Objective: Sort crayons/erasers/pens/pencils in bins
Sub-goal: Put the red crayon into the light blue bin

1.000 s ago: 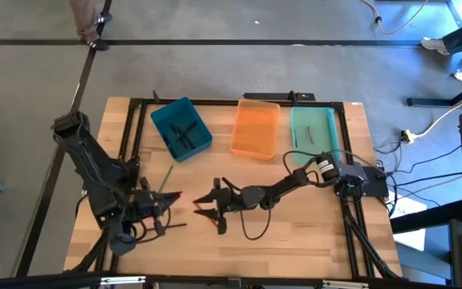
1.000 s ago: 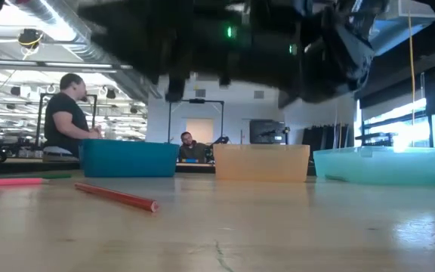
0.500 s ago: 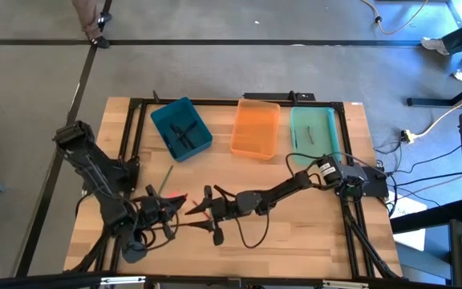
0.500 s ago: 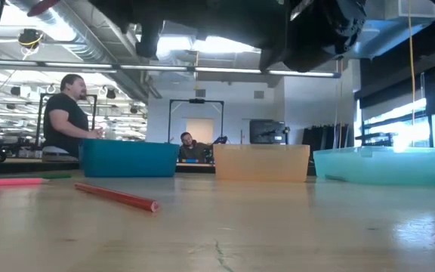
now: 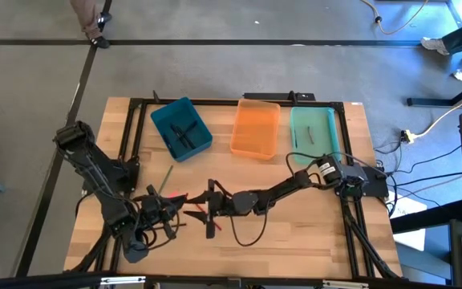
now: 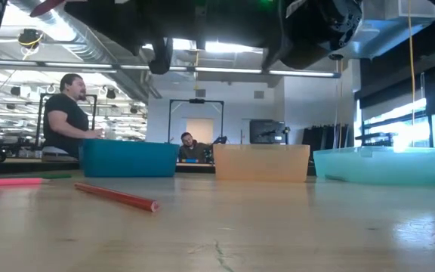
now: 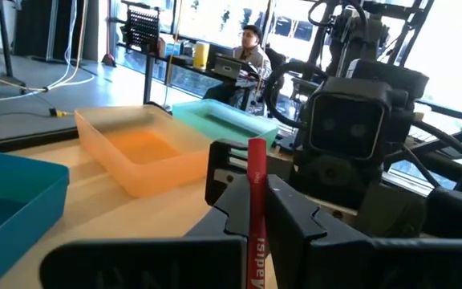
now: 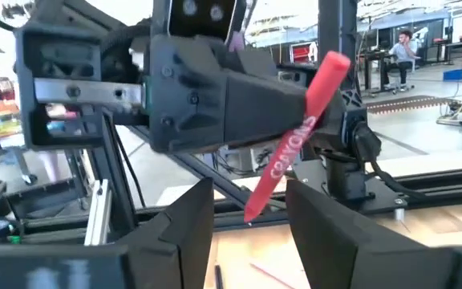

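Bins line the far edge of my table, seen from above: the dark teal bin (image 5: 181,128) at about 11 o'clock from the table's centre with dark sticks in it, the orange bin (image 5: 256,128) at 12 o'clock, and the mint green bin (image 5: 313,132) at 1 o'clock holding one thin dark stick. My left arm reaches in from 8 o'clock and my right arm stretches high over the wood from 3 o'clock, so the two grippers meet nose to nose just short of centre. The left gripper (image 7: 257,210) is pinching a red crayon (image 7: 256,193) between its fingers, the crayon standing up out of the grip with its printed label showing; from the right wrist the same red crayon (image 8: 298,140) slants across the left gripper's body. The right gripper (image 8: 249,217) hangs directly in front of it with its fingers spread, the crayon's lower tip just at the gap, touching neither finger that I can see. On the wood lie a second red crayon (image 6: 116,196) toward 8 o'clock, a pink stick (image 6: 10,181) and a green stick (image 5: 166,177) at 9 o'clock.
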{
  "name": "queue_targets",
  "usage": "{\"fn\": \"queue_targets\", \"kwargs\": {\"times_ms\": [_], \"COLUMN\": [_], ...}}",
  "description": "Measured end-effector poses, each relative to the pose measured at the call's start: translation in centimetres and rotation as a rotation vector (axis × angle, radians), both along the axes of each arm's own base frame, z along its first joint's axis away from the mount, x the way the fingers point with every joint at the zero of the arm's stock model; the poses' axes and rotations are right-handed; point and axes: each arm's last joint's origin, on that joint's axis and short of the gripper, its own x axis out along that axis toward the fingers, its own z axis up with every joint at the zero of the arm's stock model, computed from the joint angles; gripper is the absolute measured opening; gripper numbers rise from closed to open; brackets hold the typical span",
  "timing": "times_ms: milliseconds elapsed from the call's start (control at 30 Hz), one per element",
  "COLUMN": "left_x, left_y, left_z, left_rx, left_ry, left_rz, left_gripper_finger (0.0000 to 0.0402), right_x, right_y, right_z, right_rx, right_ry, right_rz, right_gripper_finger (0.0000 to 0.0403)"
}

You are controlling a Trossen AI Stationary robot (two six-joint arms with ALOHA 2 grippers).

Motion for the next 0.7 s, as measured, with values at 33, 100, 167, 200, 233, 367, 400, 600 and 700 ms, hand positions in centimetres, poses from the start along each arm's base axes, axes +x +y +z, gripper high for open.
{"fn": "queue_targets", "kwargs": {"times_ms": [33,100,167,200,233,367,400,600,700], "left_x": [0.0,0.1,0.4,0.5,0.6,0.9,0.9,0.9,0.9], "left_y": [0.0,0.1,0.1,0.1,0.2,0.4,0.4,0.3,0.3], "left_z": [0.0,0.0,-0.2,-0.3,-0.3,-0.3,-0.3,-0.2,-0.2], "left_rx": [0.0,-0.002,-0.007,-0.004,-0.006,-0.01,-0.007,-0.003,0.0], "left_ry": [0.0,-0.002,0.002,0.004,0.005,0.006,0.008,0.011,0.015], "left_rz": [0.0,0.004,0.01,0.013,0.016,0.027,0.027,0.025,0.023], "left_gripper_finger": [0.0015,0.0015,0.0015,0.0015,0.0015,0.0015,0.0015,0.0015,0.0016], "right_x": [0.0,0.1,0.2,0.3,0.3,0.4,0.4,0.5,0.5], "right_y": [-0.1,-0.4,-0.7,-0.8,-1.0,-1.4,-1.4,-1.4,-1.5], "right_z": [0.1,0.1,0.1,0.1,0.2,0.1,0.1,0.1,0.1], "right_rx": [0.004,0.003,0.005,0.007,0.009,0.029,0.028,0.026,0.027], "right_ry": [-0.007,-0.012,-0.013,-0.015,-0.017,-0.01,-0.01,-0.009,-0.007], "right_rz": [0.008,0.02,0.019,0.019,0.02,0.017,0.022,0.032,0.031], "right_gripper_finger": [0.0161,0.0161,0.0161,0.0161,0.0161,0.0159,0.0156,0.0098,0.0056]}}
